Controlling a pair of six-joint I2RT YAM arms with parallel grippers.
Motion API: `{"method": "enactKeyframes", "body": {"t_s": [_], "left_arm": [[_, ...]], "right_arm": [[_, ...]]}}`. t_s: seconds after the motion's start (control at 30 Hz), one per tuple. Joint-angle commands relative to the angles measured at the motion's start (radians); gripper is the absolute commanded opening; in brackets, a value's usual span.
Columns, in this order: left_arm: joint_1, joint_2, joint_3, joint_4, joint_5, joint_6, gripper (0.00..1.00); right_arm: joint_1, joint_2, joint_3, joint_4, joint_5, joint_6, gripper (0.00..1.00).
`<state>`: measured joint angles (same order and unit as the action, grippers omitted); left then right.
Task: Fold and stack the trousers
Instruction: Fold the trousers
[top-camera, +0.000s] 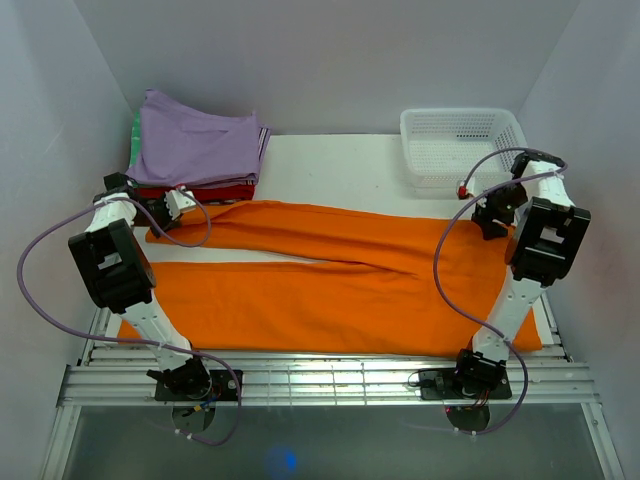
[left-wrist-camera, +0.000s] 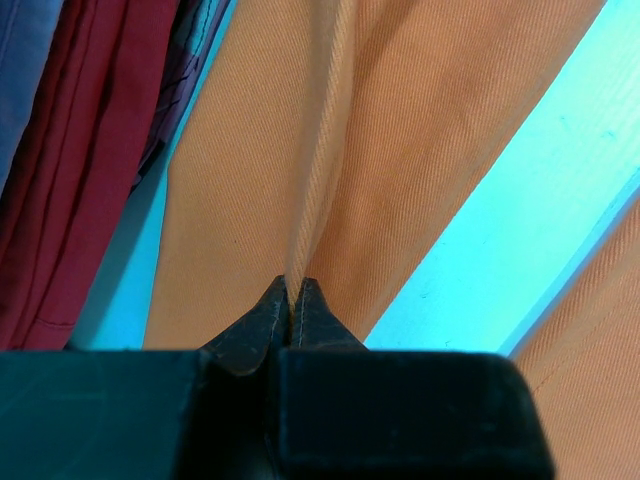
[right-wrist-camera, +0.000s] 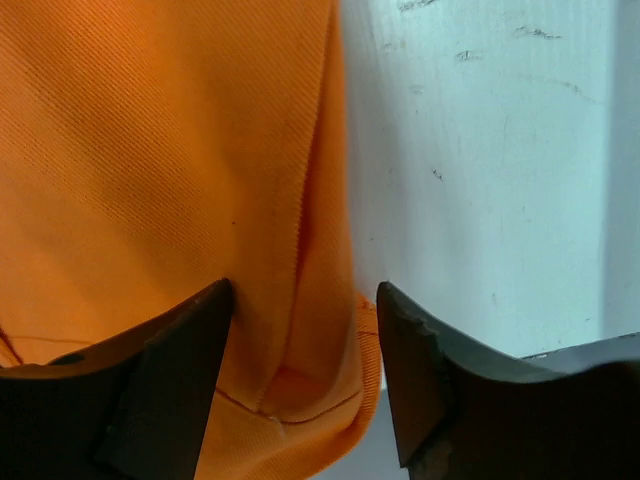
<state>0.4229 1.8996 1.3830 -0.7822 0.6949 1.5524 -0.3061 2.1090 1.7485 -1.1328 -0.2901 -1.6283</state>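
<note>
The bright orange, soft-cloth trousers (top-camera: 330, 290) lie spread flat across nearly the whole white table (top-camera: 340, 160). The waist is by the right end effector and the legs run toward the left one, with a thin wedge of bare table between the two legs.

The left end effector (left-wrist-camera: 293, 300) is clenched on the far leg, its fingertips meeting on a raised ridge of orange cloth just ahead of them. The right end effector (right-wrist-camera: 300, 345) is released. Its jaws are spread astride the trousers' stitched side edge, with cloth beneath one finger and bare table beneath the other, and it grips nothing.

By my reading, the two sit at opposite ends of the same far edge so that it can be lifted and carried over the near half in a lengthwise fold. The right one would have to close first.

Just beyond the left end effector sits a stack of folded garments, lilac-purple (top-camera: 195, 140) over dark red (top-camera: 200, 192), close to the pinched leg. A lift there risks dragging the stack. Beyond the right end effector stands a white plastic mesh basket (top-camera: 460, 145), apart from the cloth. The open room lies nearward of both, above the trousers themselves.
</note>
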Motion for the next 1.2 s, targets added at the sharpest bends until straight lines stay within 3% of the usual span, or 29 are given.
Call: {"method": "enactKeyframes", "body": {"t_s": [0.0, 0.03, 0.07, 0.13, 0.17, 0.27, 0.47, 0.6, 0.77, 1.0, 1.17], "left_arm": [[0.005, -0.073, 0.024, -0.014, 0.032, -0.005, 0.01], [0.010, -0.074, 0.025, -0.015, 0.034, -0.008, 0.01], [0.011, -0.077, 0.033, -0.015, 0.037, -0.017, 0.00], [0.019, -0.085, 0.050, -0.015, 0.051, -0.041, 0.00], [0.033, -0.085, 0.065, -0.015, 0.069, -0.082, 0.00], [0.092, -0.076, 0.157, -0.015, 0.159, -0.172, 0.00], [0.204, -0.060, 0.280, -0.072, 0.284, -0.299, 0.00], [0.252, -0.111, 0.237, -0.068, 0.340, -0.299, 0.00], [0.327, -0.151, 0.188, 0.037, 0.377, -0.425, 0.00], [0.349, -0.241, 0.050, -0.006, 0.420, -0.322, 0.00], [0.315, -0.243, 0.005, 0.017, 0.356, -0.311, 0.00]], "right_arm": [[0.012, -0.001, 0.019, 0.047, 0.005, 0.010, 0.61], [0.015, 0.006, 0.064, 0.022, 0.006, 0.007, 0.48], [0.013, 0.011, 0.097, -0.010, 0.000, -0.005, 0.26], [0.009, 0.006, 0.169, -0.105, -0.004, -0.015, 0.11], [0.002, 0.000, 0.251, -0.140, -0.020, -0.022, 0.08], [-0.017, -0.062, 0.360, -0.177, -0.043, -0.021, 0.08], [-0.042, -0.224, 0.247, -0.176, 0.012, -0.117, 0.08], [-0.070, -0.237, 0.301, -0.173, -0.021, -0.071, 0.08], [-0.131, -0.233, 0.414, -0.159, -0.097, -0.010, 0.08], [-0.140, -0.346, 0.211, -0.032, -0.107, -0.028, 0.08], [-0.087, -0.298, 0.121, 0.097, -0.058, 0.019, 0.08]]}}
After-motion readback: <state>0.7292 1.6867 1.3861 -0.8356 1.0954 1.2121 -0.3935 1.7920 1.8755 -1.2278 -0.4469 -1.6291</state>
